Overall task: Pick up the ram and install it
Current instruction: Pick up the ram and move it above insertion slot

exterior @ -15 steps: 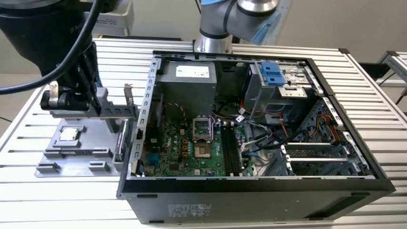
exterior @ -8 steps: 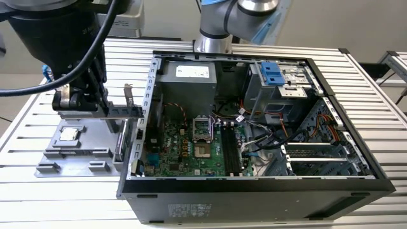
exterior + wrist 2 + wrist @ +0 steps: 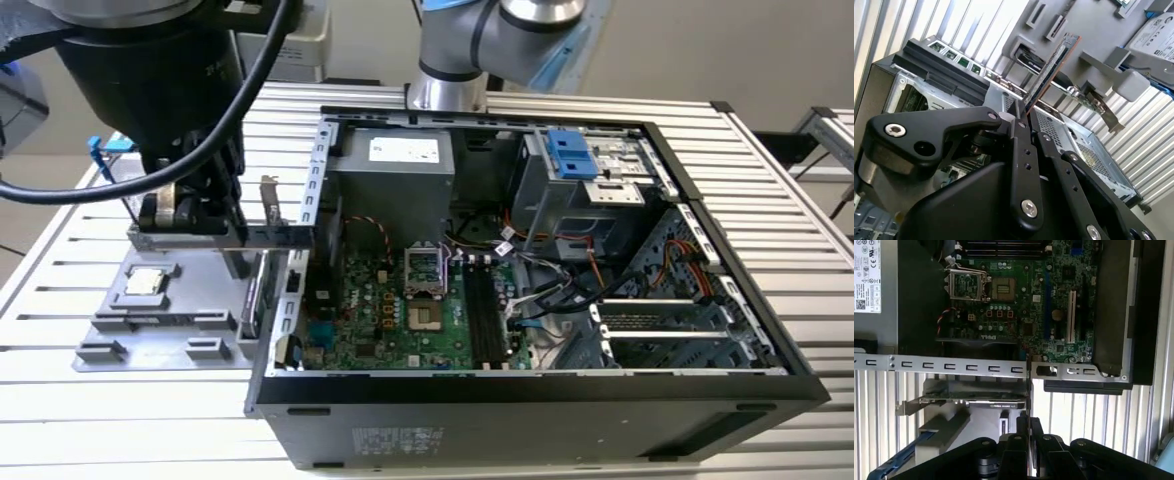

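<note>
Exterior view: open PC case (image 3: 534,400) on slatted table (image 3: 80,420). The arm (image 3: 147,70) hangs down over the gray parts tray (image 3: 160,330), at the exterior view's left of the case. Second wrist view adds the grasp: gripper (image 3: 1021,117) clenched near the middle of the ram (image 3: 1051,70). Its long axis runs sideways from the fingertips, one end over the case's edge. First wrist view: motherboard (image 3: 1019,305) beyond; the ram is probably edge-on there, hard to tell.

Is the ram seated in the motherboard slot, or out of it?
Out. The thin dark ram stick is clamped in the hand, over the grey parts tray beside the open computer case.
</note>
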`<control>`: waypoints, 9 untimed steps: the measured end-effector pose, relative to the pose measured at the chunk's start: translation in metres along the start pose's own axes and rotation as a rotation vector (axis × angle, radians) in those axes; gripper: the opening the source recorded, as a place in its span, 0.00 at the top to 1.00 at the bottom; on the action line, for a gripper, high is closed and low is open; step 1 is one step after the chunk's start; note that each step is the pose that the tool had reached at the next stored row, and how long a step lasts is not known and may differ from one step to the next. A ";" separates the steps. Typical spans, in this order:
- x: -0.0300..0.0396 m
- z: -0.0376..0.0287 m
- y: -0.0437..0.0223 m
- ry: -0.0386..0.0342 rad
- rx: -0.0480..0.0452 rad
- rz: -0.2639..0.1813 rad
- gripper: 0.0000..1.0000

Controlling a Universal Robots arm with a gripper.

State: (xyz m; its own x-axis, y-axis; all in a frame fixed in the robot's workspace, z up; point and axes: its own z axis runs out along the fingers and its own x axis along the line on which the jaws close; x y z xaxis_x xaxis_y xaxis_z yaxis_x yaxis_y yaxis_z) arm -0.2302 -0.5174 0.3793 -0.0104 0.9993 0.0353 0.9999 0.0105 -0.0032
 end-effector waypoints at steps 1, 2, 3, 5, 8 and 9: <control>0.0000 0.0002 0.0019 -0.0001 -0.0002 0.003 1.00; -0.0001 0.0004 0.0038 -0.0001 -0.0002 0.005 1.00; -0.0001 0.0006 0.0059 -0.0001 -0.0003 0.007 1.00; -0.0001 0.0009 0.0105 -0.0003 -0.0004 0.010 1.00; -0.0002 0.0015 0.0178 -0.0007 -0.0005 0.012 1.00; -0.0001 0.0017 0.0203 -0.0009 -0.0005 0.012 1.00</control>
State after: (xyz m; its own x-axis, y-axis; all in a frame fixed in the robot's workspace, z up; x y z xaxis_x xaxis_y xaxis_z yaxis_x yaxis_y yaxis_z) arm -0.2099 -0.5173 0.3775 0.0017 0.9994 0.0344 1.0000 -0.0016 -0.0032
